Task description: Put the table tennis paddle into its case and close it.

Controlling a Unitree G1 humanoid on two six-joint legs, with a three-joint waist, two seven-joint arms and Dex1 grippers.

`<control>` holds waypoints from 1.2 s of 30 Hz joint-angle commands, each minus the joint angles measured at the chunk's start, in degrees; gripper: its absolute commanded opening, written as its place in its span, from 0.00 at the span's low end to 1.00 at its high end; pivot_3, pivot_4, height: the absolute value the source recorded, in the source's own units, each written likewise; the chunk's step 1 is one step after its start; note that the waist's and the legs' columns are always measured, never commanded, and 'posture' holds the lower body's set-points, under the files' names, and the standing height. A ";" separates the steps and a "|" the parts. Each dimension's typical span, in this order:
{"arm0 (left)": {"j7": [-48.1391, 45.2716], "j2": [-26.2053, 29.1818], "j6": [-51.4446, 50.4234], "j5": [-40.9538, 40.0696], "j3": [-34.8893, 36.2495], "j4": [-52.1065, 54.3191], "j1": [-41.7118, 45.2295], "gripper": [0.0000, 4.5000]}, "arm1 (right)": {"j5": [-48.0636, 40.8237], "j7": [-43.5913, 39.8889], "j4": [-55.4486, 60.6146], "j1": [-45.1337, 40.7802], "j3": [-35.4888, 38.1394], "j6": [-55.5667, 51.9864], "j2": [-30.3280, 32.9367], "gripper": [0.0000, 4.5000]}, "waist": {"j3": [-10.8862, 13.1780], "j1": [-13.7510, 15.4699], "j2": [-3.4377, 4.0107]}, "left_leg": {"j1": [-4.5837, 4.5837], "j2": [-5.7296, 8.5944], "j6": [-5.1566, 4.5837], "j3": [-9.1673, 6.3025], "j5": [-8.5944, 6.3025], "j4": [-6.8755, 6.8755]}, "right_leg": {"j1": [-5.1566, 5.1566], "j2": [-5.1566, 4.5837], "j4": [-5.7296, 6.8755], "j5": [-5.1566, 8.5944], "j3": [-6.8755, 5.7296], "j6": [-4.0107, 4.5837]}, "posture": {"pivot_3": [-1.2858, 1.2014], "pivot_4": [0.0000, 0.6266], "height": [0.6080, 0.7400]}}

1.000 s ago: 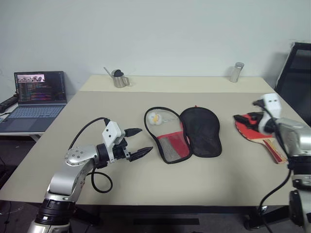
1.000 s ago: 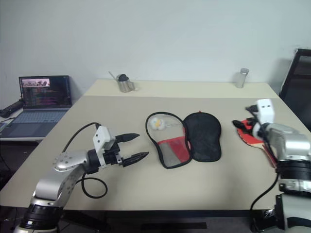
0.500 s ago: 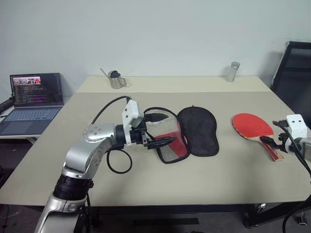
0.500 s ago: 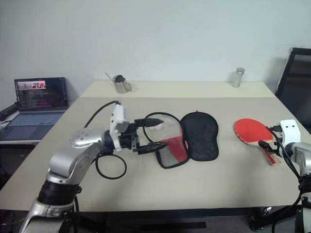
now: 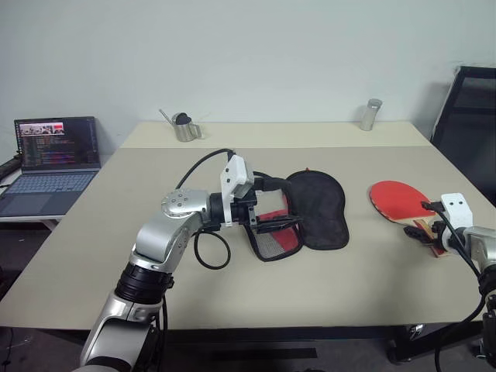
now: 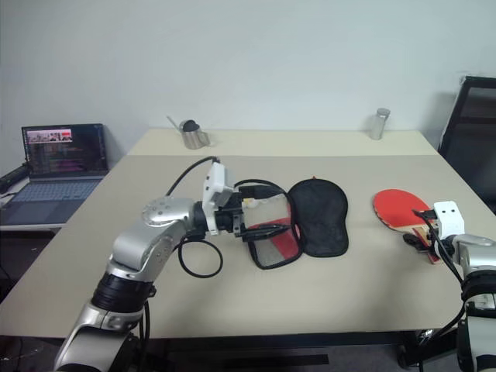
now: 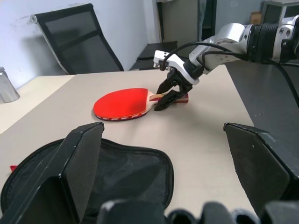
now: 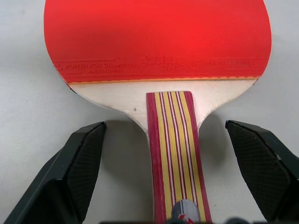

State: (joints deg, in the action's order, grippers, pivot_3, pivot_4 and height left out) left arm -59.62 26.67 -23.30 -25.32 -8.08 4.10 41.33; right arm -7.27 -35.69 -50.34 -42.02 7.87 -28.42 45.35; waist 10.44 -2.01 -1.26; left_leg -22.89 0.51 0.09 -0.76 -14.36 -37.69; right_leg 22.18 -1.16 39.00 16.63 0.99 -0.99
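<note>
The table tennis paddle (image 8: pixel 159 42) lies flat on the table (image 5: pixel 232 294), well right of the case (image 5: pixel 306 213). Its handle runs straight between the spread, empty fingers of the right gripper (image 8: pixel 175 186), blade pointing away. The left gripper (image 5: pixel 271 205), also spread, hovers over the case.

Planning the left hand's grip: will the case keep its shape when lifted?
Probably not. The case lies splayed open and flat, so it likely flops. Its thin fabric and mesh suggest it is light and may slide on the smooth table.
</note>
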 commanded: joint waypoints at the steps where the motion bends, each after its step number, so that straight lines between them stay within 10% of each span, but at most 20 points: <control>1: -0.28 1.05 1.34 0.44 1.25 1.53 -0.22 1.00 | 0.67 0.07 -2.54 -0.89 -0.26 1.23 -1.62 0.99 | 0.00 -0.12 0.00 | 0.01 -0.01 0.00 0.00 0.00 -0.03 | -0.01 0.01 0.01 -0.01 0.00 0.00 | 0.52 0.24 1.00; 12: 0.31 4.29 1.62 0.68 3.21 2.48 -3.34 1.00 | -0.76 1.36 -3.42 -0.94 2.20 -0.32 -2.89 0.25 | -0.01 0.02 -0.04 | 0.19 -0.03 -0.01 0.00 0.00 -0.34 | -0.36 0.04 -0.05 -0.21 0.04 -0.10 | 0.52 0.24 1.00; 26: 3.87 7.07 1.43 -0.35 8.73 6.38 -11.30 1.00 | -4.22 7.80 20.87 -0.69 5.74 -9.36 -4.68 0.25 | 0.07 0.02 0.12 | -0.08 -0.04 -0.01 0.02 0.00 -0.21 | 0.06 0.03 0.06 -0.22 0.07 -0.10 | 0.52 0.24 1.00; 36: 6.12 7.10 1.18 -1.18 10.99 9.18 -15.06 1.00 | -10.22 24.16 53.65 2.97 8.47 -30.87 -23.55 0.25 | 0.08 0.33 0.13 | -0.19 -0.05 -0.01 -0.06 -0.01 -0.15 | 0.13 -0.02 -0.02 -0.21 0.00 -0.09 | 0.52 0.24 1.00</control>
State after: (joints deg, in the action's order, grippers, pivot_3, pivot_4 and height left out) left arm -53.94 33.10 -23.06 -25.86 1.10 11.16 26.21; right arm -16.06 -14.48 -3.37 -38.56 14.63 -57.05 22.80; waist 10.52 -1.68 -1.13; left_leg -23.09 0.45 0.08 -0.82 -14.36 -37.84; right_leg 22.33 -1.17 39.00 16.42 0.99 -1.08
